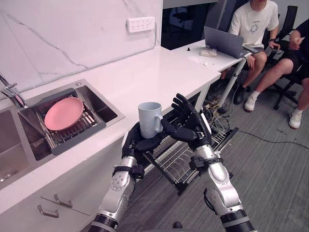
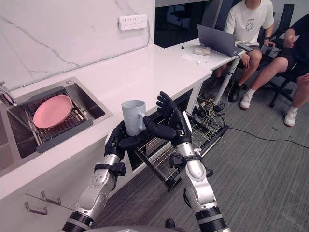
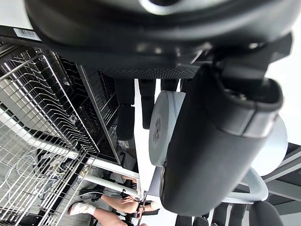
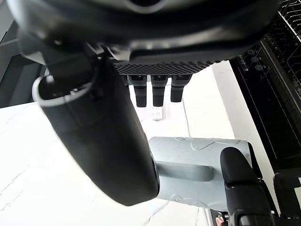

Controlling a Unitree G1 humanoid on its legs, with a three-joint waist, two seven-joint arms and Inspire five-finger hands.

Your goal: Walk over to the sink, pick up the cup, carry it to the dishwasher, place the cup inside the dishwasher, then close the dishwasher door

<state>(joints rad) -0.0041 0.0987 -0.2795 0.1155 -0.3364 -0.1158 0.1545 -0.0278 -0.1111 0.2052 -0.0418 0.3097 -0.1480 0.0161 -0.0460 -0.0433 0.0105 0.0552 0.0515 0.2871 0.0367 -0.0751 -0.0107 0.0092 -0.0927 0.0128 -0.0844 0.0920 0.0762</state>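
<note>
A long white tabletop (image 1: 145, 72) runs along a marble-patterned wall that carries a white power strip (image 1: 141, 23). Set into the tabletop on my left is a steel sink (image 1: 104, 110). A faucet (image 1: 13, 94) stands at its far left. A pink plate (image 1: 63, 113) lies on a drain rack (image 1: 77, 133) across the basin.

At the tabletop's far end sits an open laptop (image 1: 223, 42). Beyond it, two people are seated on chairs, one in a white shirt (image 1: 253, 21) and one in dark clothes (image 1: 294, 58). The floor (image 1: 270, 169) is grey carpet. Below the tabletop's front edge the dishwasher's wire rack (image 1: 178, 162) stands drawn out over the floor. Two metal handles (image 1: 48, 211) show on the cabinet front at lower left.

The cup (image 1: 149, 119) is a pale grey mug. It is upright and off the tabletop, held up between my two hands in front of the tabletop's edge. The rack lies lower, just to its right.

My left hand (image 1: 140, 142) grasps the cup from below. Its fingers and thumb are curled round the base and lower wall, and in the left wrist view the thumb lies across the cup's side.

My right hand (image 1: 190, 126) is just beside the cup on the handle side. Its fingers are straight and spread upward, released, and its thumb reaches towards the handle. In the right wrist view the handle (image 4: 188, 172) shows past that thumb.
</note>
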